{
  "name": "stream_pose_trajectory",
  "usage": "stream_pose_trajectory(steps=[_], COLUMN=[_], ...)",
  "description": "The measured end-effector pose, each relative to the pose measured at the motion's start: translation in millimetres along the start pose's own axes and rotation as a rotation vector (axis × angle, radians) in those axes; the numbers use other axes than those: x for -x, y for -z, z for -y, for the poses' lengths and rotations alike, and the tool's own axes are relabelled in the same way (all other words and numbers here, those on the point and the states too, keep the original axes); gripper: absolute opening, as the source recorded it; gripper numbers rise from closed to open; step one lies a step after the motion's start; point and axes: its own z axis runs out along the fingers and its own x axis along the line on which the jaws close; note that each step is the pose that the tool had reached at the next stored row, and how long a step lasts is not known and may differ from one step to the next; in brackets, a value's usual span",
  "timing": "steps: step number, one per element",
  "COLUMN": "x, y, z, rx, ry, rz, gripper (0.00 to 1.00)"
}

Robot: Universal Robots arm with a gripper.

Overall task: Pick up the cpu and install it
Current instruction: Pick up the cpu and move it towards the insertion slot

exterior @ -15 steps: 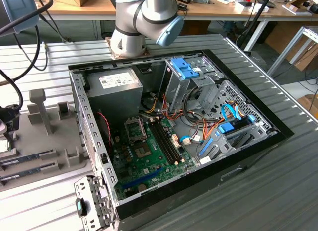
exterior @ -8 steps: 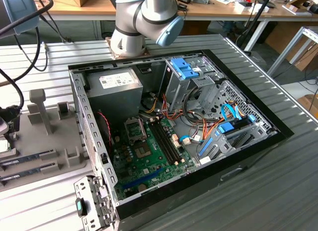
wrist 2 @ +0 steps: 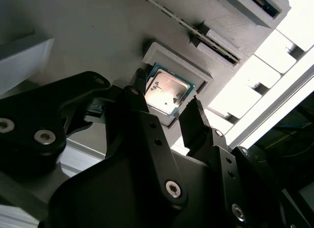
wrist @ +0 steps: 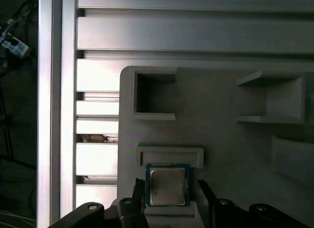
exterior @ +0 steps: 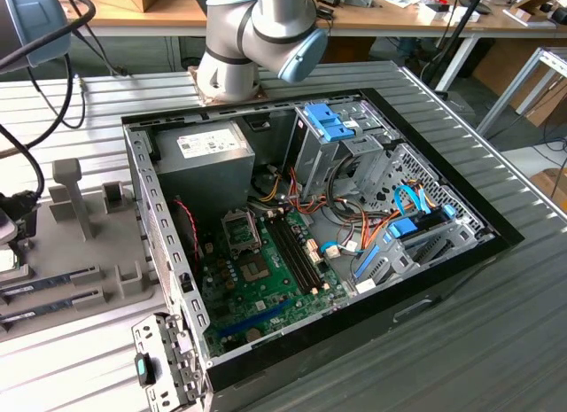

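The ribbed metal bench carried an open computer case lying on its side in the exterior view. The robot arm stood at the bench's far edge, behind the case. Inside the case, a grey power-supply box sat toward the far side. The green circuit board lay nearer the camera.

Toward the exterior view's left, beside the case, a grey moulded holder lay on the bench with memory sticks slotted into it. In the first wrist view the same holder showed raised nests and walled pockets.

The black gripper hung over one of those nests. The cpu lay flat in that shallow square nest on the holder, well apart from the circuit board, with its silvery top facing up.

The fingers were apart, one on each side of the cpu and close to its edges. They had not clamped on it. The second wrist view showed the cpu between the two tips, seated in its nest.
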Motion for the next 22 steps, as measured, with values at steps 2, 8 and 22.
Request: stream_pose_trajectory(steps=[2, 8, 22], x=[0.0, 0.0, -1.7], y=[-1.3, -4.6, -11.1], z=[0.0, -1.9, -4.1], rx=[-0.0004, -0.0011, -0.0011], ry=[0.000, 0.000, 0.000], rz=[-0.0001, 0.0000, 0.0000], gripper=[0.54, 0.54, 0.54])
